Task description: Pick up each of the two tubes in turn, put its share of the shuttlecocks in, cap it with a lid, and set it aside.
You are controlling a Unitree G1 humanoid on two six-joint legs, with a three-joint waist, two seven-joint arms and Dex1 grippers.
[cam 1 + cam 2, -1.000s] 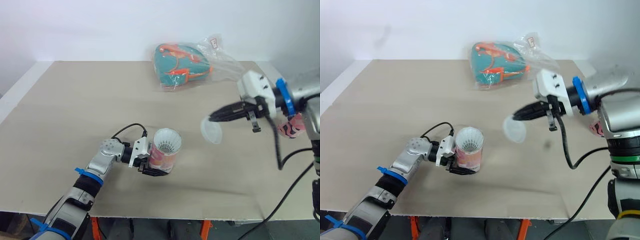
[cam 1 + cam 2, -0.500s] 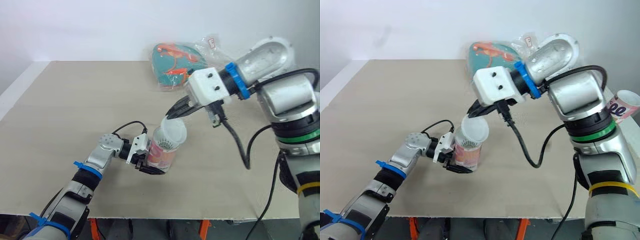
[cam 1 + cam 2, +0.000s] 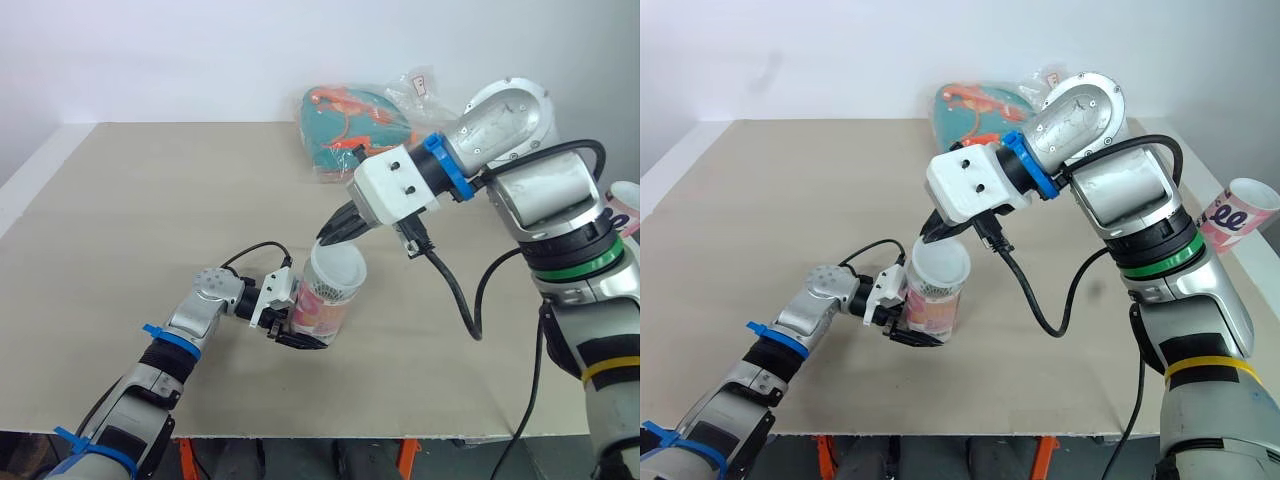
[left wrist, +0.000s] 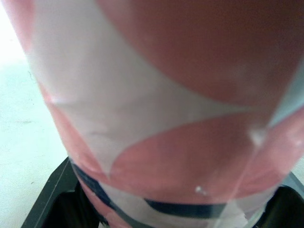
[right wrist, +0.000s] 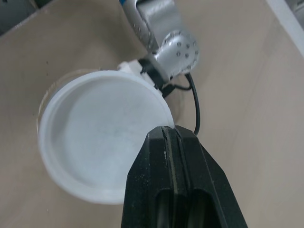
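A pink-and-white patterned tube (image 3: 322,312) stands tilted on the table, and my left gripper (image 3: 300,333) is shut on its lower part. In the left wrist view the tube (image 4: 161,118) is pressed close to the camera. A translucent white lid (image 3: 338,271) lies over the tube's mouth and hides only part of what is inside. My right gripper (image 3: 327,237) is shut on the lid's far rim. The right wrist view shows the lid (image 5: 95,137) pinched at its edge by the shut fingers (image 5: 164,147). A second pink tube (image 3: 1238,212) with a white lid on sits at the far right.
A teal and orange item in a clear plastic bag (image 3: 352,128) lies at the back of the table (image 3: 130,220). The right arm's black cable (image 3: 455,300) hangs over the table beside the tube.
My right gripper has carried the lid from the right side over to the tube and raised it over the mouth. The left gripper has kept its hold on the tube.
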